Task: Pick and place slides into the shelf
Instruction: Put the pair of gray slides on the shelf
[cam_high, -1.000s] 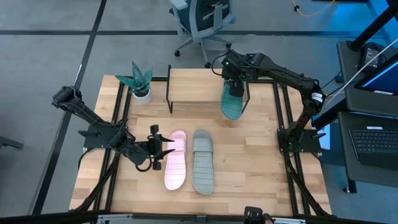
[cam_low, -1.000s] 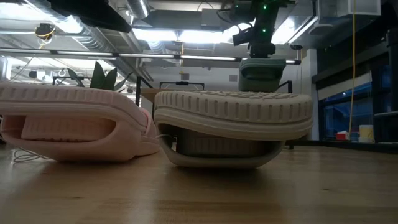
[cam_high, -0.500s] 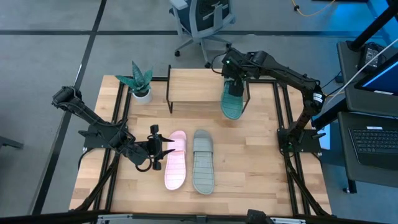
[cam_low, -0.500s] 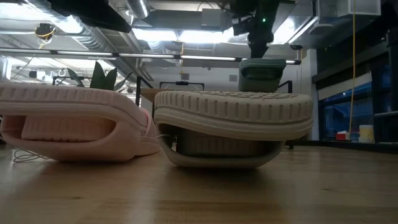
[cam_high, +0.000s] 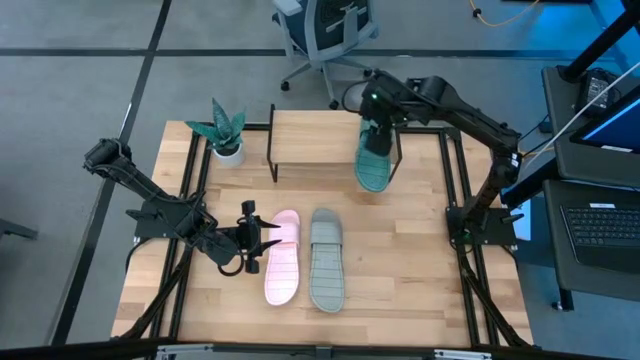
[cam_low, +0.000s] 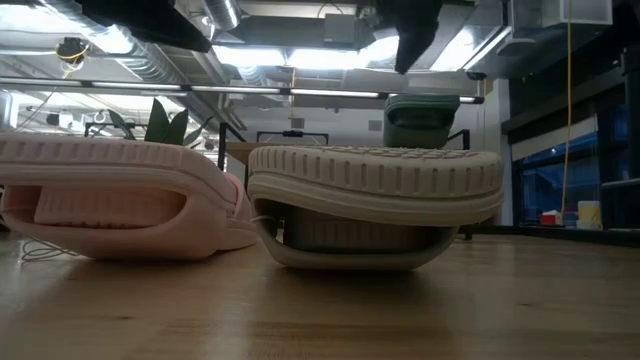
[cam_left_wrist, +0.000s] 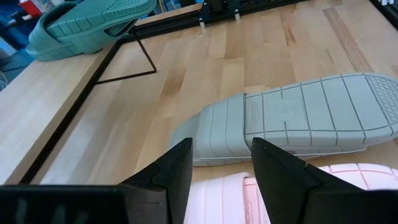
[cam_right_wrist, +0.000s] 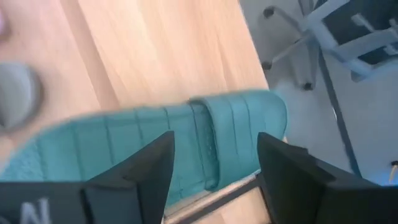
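Observation:
The teal slide (cam_high: 373, 160) lies sole up on the right end of the shelf (cam_high: 320, 135), with one end sticking out over the shelf's near edge. My right gripper (cam_high: 376, 122) hangs open above the teal slide (cam_right_wrist: 186, 143), with a finger on either side and no touch. The pink slide (cam_high: 283, 257) and the grey slide (cam_high: 326, 260) lie side by side, soles up, on the table's near middle. My left gripper (cam_high: 262, 238) waits open, at the pink slide's (cam_left_wrist: 323, 186) left side, and points at the grey slide (cam_left_wrist: 292, 121).
A small potted plant (cam_high: 225, 130) stands at the shelf's left end. The shelf top left of the teal slide is bare wood. An office chair (cam_high: 325, 30) stands on the floor beyond the table's far edge.
My right gripper has risen straight up away from the teal slide and drifted slightly toward the far edge. The teal slide has stayed in place on the shelf.

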